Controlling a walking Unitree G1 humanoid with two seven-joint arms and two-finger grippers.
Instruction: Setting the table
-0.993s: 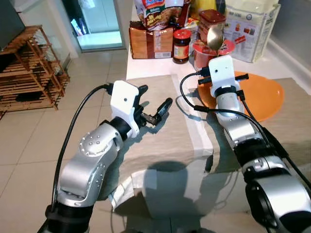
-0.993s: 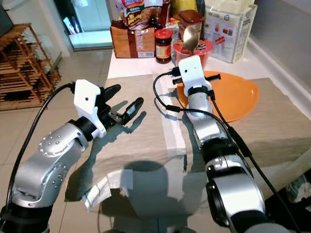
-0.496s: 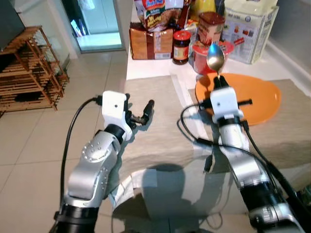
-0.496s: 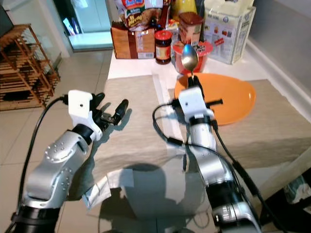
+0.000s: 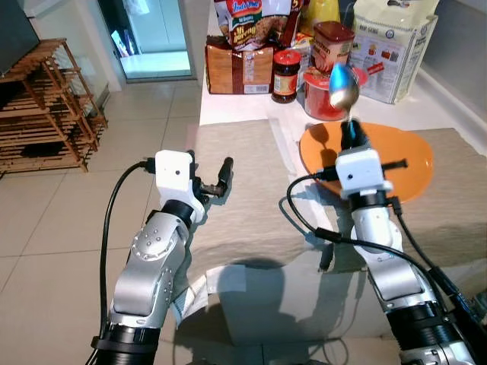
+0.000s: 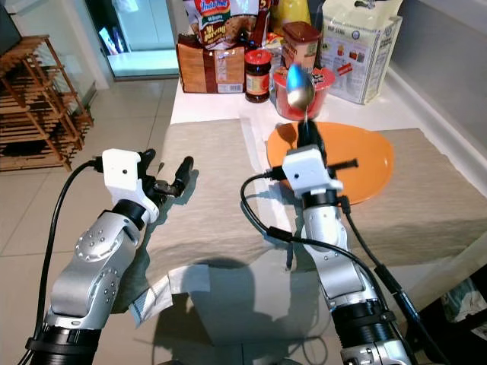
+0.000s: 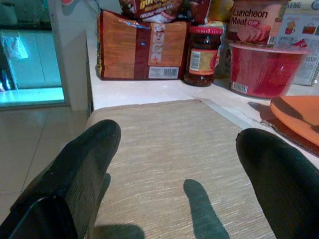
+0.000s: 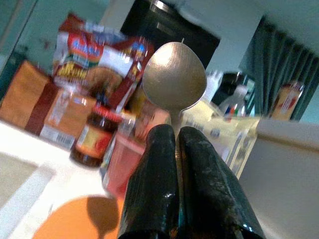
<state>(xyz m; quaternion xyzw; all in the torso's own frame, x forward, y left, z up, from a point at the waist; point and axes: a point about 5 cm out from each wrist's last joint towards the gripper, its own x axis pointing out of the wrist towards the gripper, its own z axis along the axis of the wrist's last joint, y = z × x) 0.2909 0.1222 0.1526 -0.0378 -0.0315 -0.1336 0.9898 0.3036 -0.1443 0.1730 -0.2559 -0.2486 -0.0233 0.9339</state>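
Pulled back since a second ago, the right gripper (image 6: 306, 125) pinches a spoon (image 6: 300, 90) upright above the plate (image 6: 365, 156); left gripper (image 5: 205, 173) spread. That thin grip could let it tip.

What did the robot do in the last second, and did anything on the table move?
Both arms drew back toward the robot. The right gripper stayed shut on the spoon, bowl up over the orange plate. The left gripper stayed open above the placemat. Plate slid a little toward the robot; groceries stayed put.

The spoon (image 8: 174, 82)'s handle is hidden between the right gripper (image 8: 178, 137)'s closed fingers. Behind the spoon, the packages (image 8: 79, 64) are blurred, labels unreadable.
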